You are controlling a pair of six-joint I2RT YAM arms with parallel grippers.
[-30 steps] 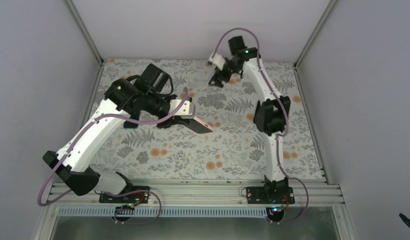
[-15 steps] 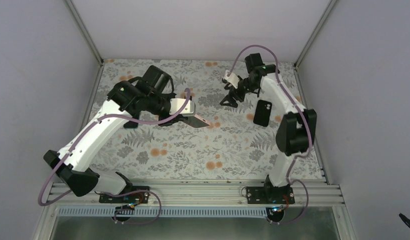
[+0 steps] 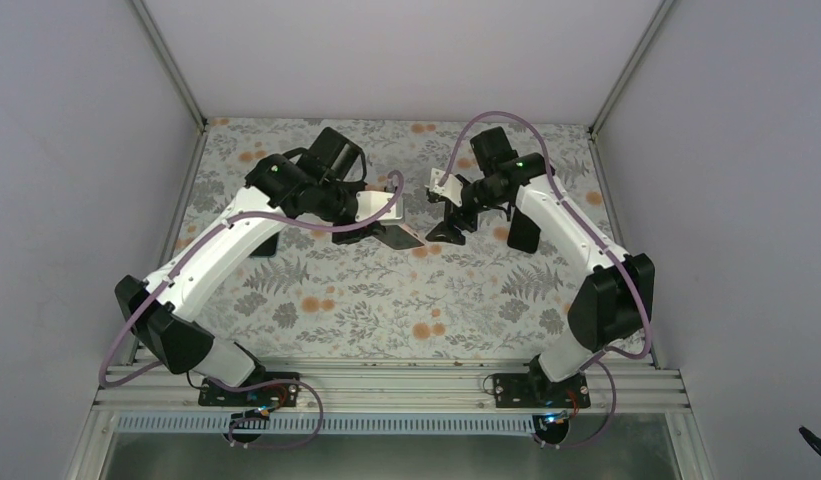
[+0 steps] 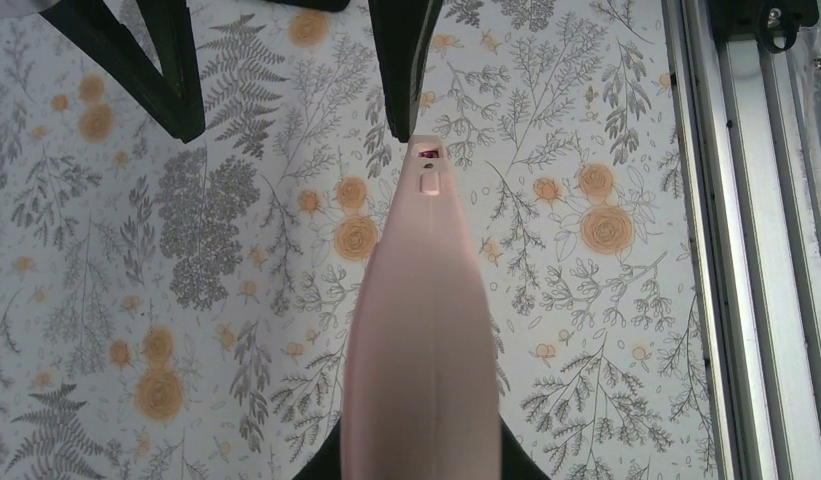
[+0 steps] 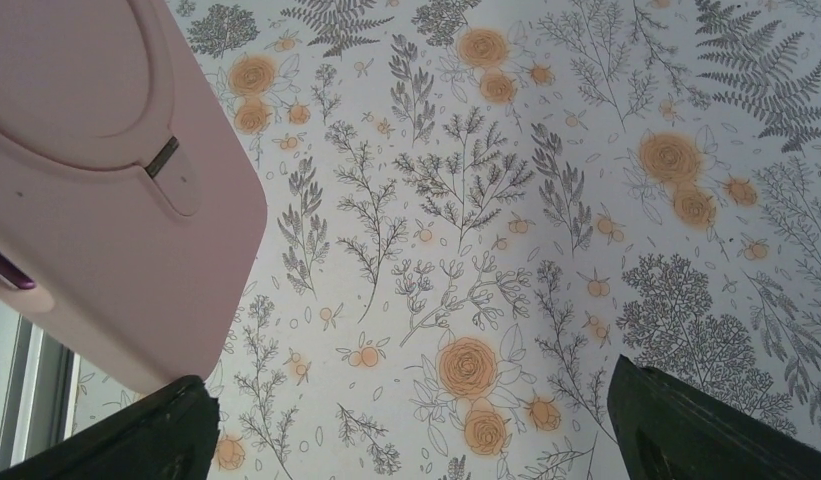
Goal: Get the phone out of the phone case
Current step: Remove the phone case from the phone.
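Two-handed job: left gripper (image 3: 374, 226) clamps the phone case (image 4: 421, 330) aloft, its free end just ahead of my spread-fingered right gripper (image 5: 406, 400).

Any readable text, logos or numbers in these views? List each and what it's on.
None can be read in any view.
phone case: plain pink, no logo or print on the faces shown.
black phone on the table: no marking resolvable.
circuit boards at the arm bases: any print is too small to read.
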